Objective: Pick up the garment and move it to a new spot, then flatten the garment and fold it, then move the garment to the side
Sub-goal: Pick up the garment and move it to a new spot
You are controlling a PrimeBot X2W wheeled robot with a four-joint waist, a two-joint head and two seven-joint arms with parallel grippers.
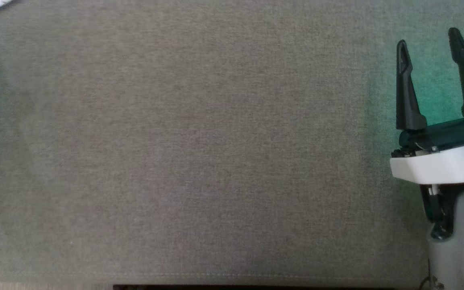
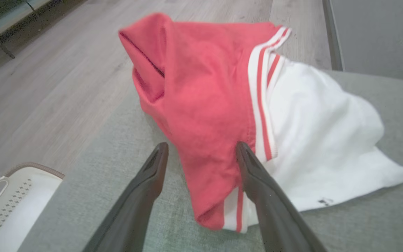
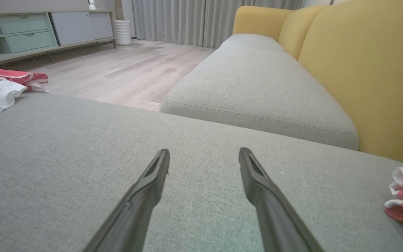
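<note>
Left end effector fingers apart at the garment, red fabric between the tips, contact unclear. Garment is crumpled, red part at 11 o'clock, white part at 3 o'clock, on the grey cushion near its edge. White basket at 8 o'clock on the wood floor. Right end effector also spread, over the cushion, well apart from the garment. Yellow sofa back at its 2 o'clock.

No legible txt/nos.; small dark mark on white part of garment too blurry to read.
</note>
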